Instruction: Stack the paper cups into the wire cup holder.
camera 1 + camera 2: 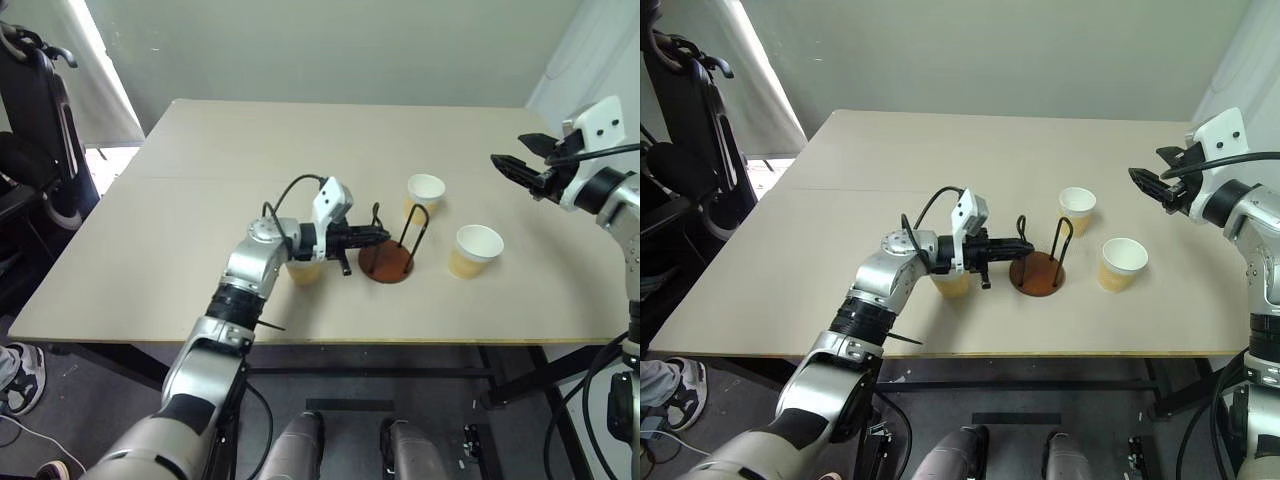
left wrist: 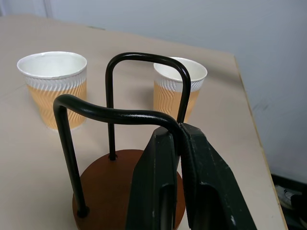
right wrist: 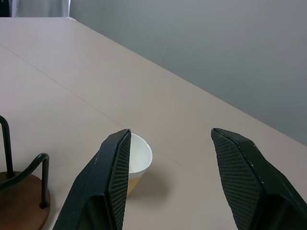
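Near the table's front edge, about midway along it, the holder stands upright and holds 0 cups, and the left gripper, reaching in level from its left, is clenched on the top of 1 wire loop. 1 cup sits under that arm just left of the holder, while 2 cups stand on the holder's right, nearer the right gripper, which hangs released above the table's right edge.

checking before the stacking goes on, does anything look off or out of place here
Yes: the left gripper is shut on a wire loop of the wire cup holder, not on a cup. All three paper cups stand upright outside the holder, nothing spilled.
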